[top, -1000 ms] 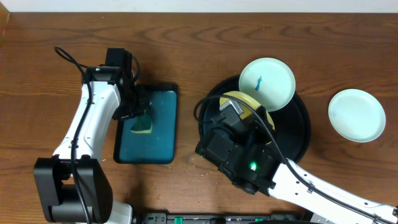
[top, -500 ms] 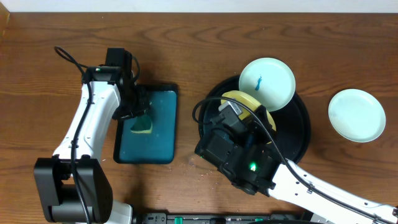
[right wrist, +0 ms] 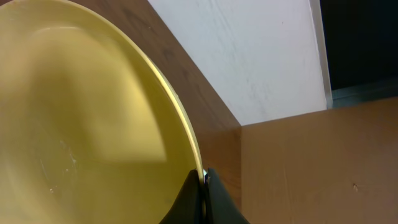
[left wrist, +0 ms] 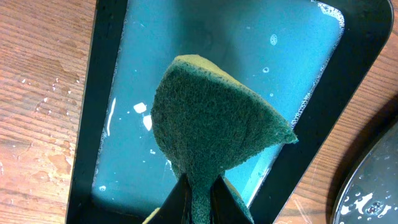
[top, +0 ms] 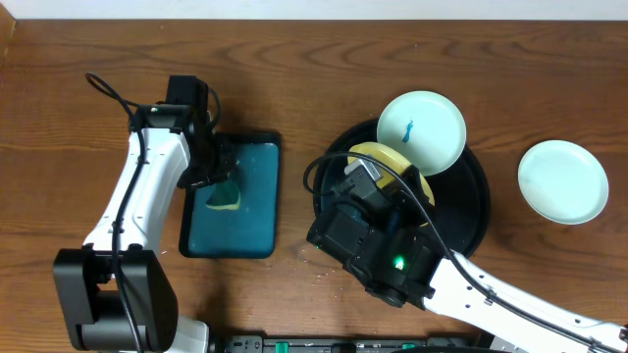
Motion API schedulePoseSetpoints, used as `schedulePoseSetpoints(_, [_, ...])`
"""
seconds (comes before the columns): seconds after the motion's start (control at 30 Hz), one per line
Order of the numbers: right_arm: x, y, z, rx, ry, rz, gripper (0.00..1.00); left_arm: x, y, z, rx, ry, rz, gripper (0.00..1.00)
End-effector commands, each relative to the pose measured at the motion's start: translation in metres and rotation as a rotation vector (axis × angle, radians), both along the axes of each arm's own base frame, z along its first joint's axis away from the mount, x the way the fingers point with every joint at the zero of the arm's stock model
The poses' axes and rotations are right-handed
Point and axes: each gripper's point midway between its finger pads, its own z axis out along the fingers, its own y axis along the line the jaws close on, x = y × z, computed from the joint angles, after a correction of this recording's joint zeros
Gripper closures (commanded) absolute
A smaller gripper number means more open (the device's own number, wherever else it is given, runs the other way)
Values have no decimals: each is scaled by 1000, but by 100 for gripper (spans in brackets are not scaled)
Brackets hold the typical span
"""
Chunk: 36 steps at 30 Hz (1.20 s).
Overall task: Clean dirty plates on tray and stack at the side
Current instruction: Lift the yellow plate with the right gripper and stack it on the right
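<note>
My right gripper (right wrist: pixel 203 186) is shut on the rim of the pale yellow plate (right wrist: pixel 81 118), which it holds tilted over the round black tray (top: pixel 471 211); from overhead the plate (top: pixel 397 167) shows partly under the arm. A mint-white plate (top: pixel 422 132) with a blue smear leans on the tray's far rim. Another mint-white plate (top: pixel 562 181) lies on the table to the right. My left gripper (left wrist: pixel 200 199) is shut on a green sponge (left wrist: pixel 214 121) over the teal rectangular tray (left wrist: pixel 99 93); the sponge (top: pixel 224 196) also shows from overhead.
The teal tray (top: pixel 250 211) holds soapy water and sits left of the black tray. Water drops lie on the wood beside it (left wrist: pixel 37 102). The right arm's body (top: pixel 378 240) covers the black tray's near left part.
</note>
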Motion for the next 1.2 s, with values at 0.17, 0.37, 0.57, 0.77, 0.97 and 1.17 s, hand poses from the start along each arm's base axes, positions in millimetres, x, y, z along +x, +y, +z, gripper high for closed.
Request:
schedulePoseSetpoints(0.17, [1, -2, 19, 61, -73, -27, 99, -2, 1, -2, -1, 7, -6, 92])
schedulePoseSetpoints(0.37, [17, -22, -18, 305, 81, -147, 99, -2, 1, -2, -1, 7, -6, 92])
schedulePoseSetpoints(0.57, [47, -72, -64, 718, 383, -333, 99, -1, 1, -2, 0, 3, -6, 92])
schedulePoseSetpoints(0.77, [74, -155, -65, 1190, 410, -471, 99, 2, 1, -1, -1, -9, -6, 92])
schedulePoseSetpoints(0.97, [57, -288, -90, 1343, 230, -852, 99, 3, 1, -1, -1, -12, -6, 92])
schedulePoseSetpoints(1.17, [22, -375, -146, 1479, 122, -1219, 99, 3, 1, -1, -2, -11, -6, 92])
